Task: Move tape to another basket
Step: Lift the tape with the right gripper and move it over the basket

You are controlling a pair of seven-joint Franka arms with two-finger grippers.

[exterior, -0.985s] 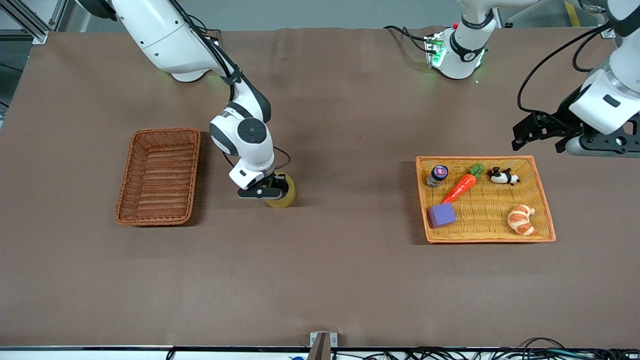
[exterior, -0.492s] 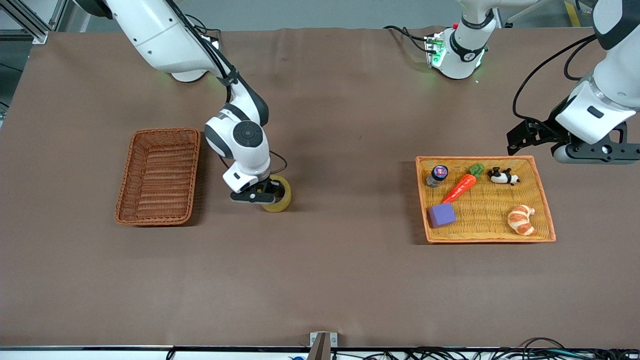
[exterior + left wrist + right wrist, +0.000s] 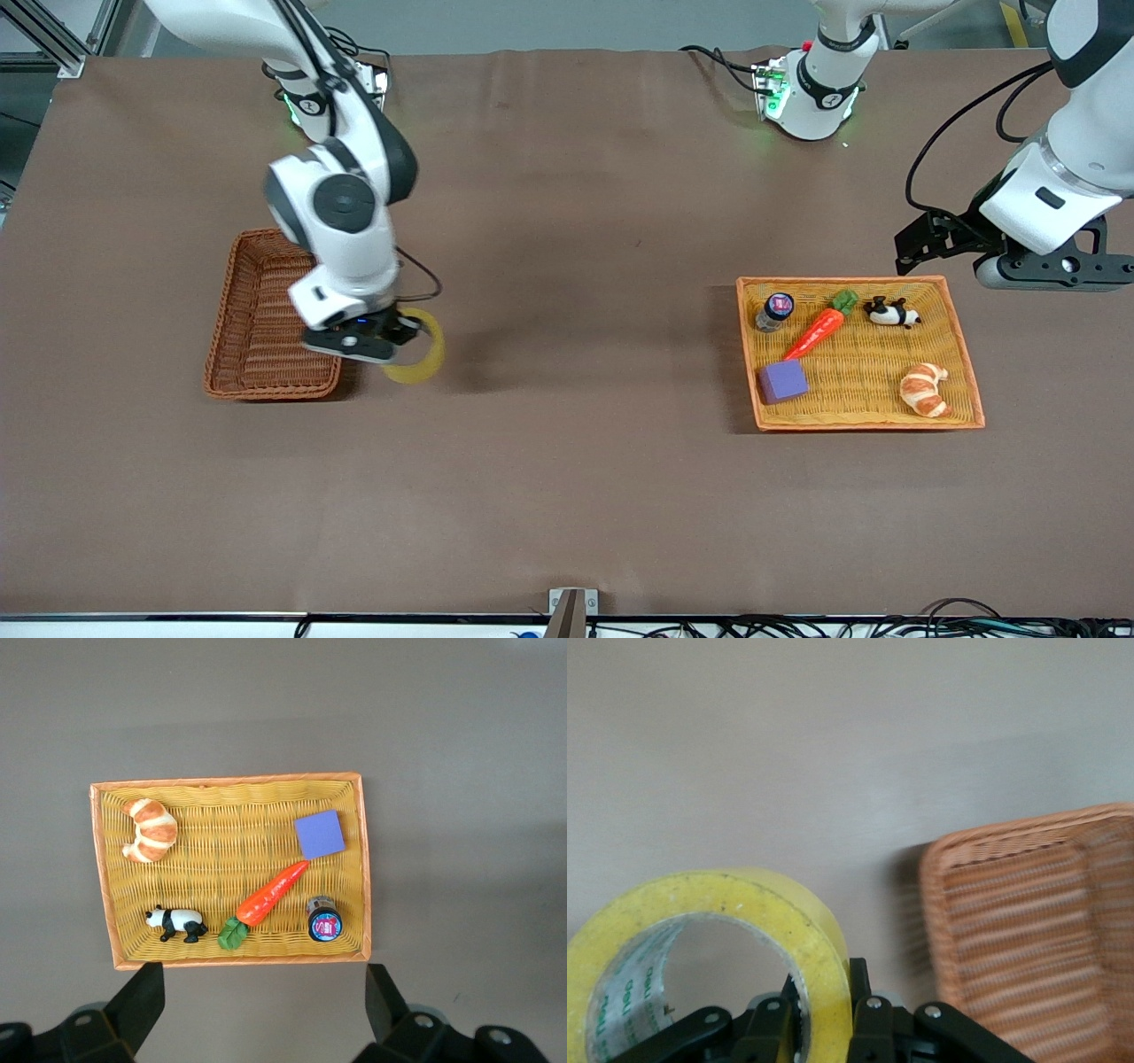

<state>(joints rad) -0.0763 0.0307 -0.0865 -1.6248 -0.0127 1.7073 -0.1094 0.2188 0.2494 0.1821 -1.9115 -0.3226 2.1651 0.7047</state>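
Note:
My right gripper (image 3: 390,341) is shut on the tape (image 3: 416,359), a yellowish ring held up in the air over the table just beside the dark reddish-brown basket (image 3: 257,346). In the right wrist view the fingers pinch the tape's wall (image 3: 819,957), and the basket (image 3: 1045,930) lies below to one side. My left gripper (image 3: 939,239) is open and empty, over the table by the light yellow-orange tray (image 3: 961,354); its fingertips (image 3: 142,1001) stand wide apart in the left wrist view.
The yellow-orange tray (image 3: 354,797) holds a croissant (image 3: 923,390), a purple block (image 3: 783,381), a carrot (image 3: 819,328), a toy panda (image 3: 890,312) and a small jar (image 3: 776,310). The reddish-brown basket holds nothing.
My right gripper has lifted the tape off the table and carried it toward the reddish-brown basket. My left arm has moved only slightly.

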